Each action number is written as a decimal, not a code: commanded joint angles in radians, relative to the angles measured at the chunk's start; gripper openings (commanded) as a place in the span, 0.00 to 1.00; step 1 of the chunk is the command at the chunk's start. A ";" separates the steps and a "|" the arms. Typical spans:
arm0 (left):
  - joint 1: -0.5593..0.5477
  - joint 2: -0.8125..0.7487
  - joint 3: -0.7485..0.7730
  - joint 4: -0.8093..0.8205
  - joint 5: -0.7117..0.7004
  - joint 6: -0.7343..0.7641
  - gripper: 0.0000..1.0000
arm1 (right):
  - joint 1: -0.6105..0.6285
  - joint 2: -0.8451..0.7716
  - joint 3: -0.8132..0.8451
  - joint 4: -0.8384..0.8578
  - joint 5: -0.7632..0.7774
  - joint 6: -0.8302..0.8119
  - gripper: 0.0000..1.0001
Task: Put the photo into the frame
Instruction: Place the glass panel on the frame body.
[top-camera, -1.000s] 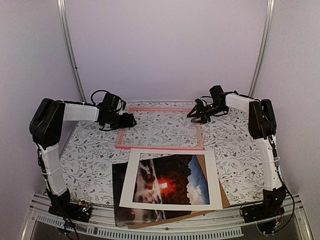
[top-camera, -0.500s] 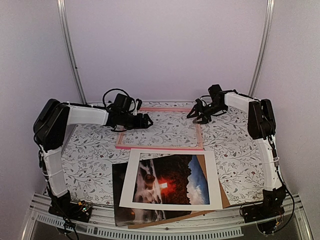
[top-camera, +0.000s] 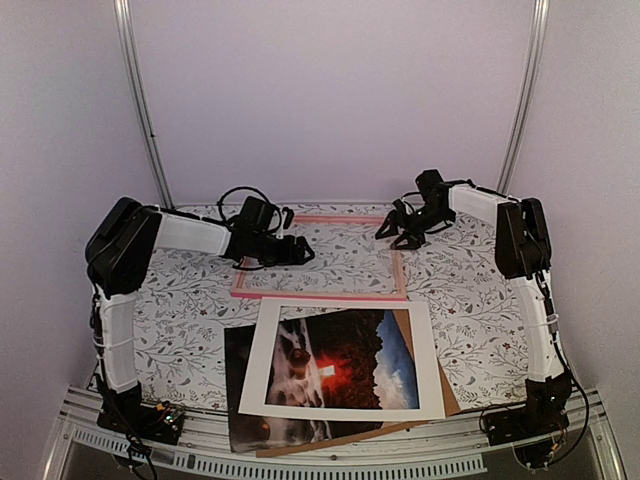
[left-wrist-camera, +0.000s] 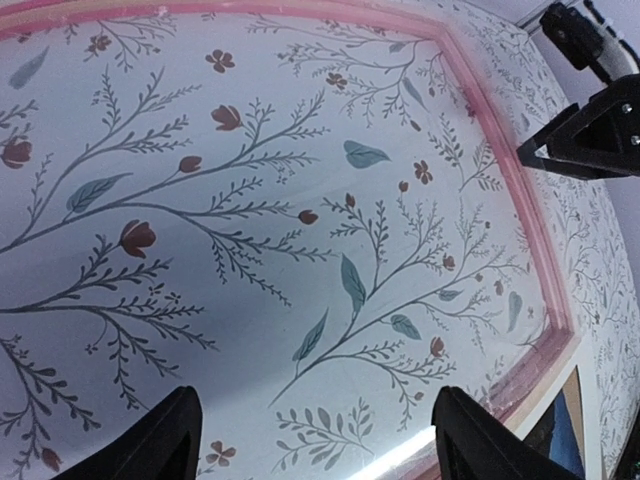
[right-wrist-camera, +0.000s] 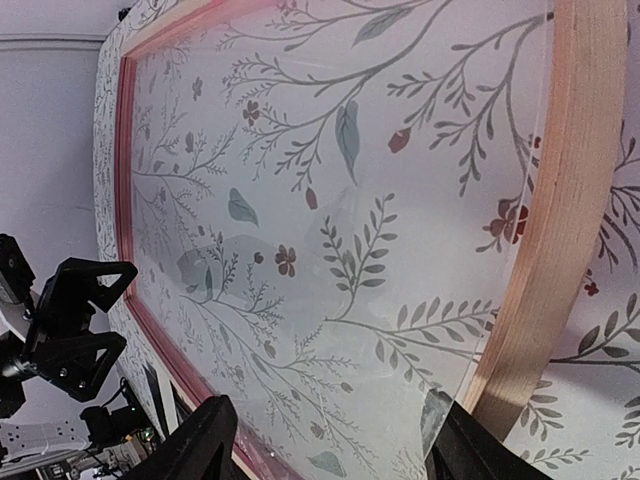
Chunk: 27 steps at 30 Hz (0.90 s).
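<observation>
Spread wide and holding nothing: left pincer (top-camera: 303, 253), low over the frame (top-camera: 320, 295). Same for the right pincer (top-camera: 392, 236), wide too, just above the frame's right edge. Probably put there to look at the frame or steady it before filling it. Under both pincers, inside the frame: only a shiny clear sheet, maybe, with the flowery surface (top-camera: 180, 300) showing through. No photo in there yet. Well away from both pincers, back near the arm bases: the photo (top-camera: 332, 364), lying flat under a white mat (top-camera: 425, 370) and on top of a brown board (top-camera: 401, 322). Likely needs pulling out from between those two first
</observation>
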 joint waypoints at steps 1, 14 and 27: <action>-0.015 0.022 0.020 0.023 -0.005 0.000 0.82 | 0.004 0.003 0.028 -0.021 0.039 -0.018 0.67; -0.017 0.035 0.010 0.012 -0.029 0.007 0.82 | 0.003 -0.014 0.030 -0.036 0.099 -0.032 0.69; -0.019 0.038 0.008 0.009 -0.045 0.014 0.82 | -0.013 -0.043 0.029 -0.051 0.171 -0.046 0.69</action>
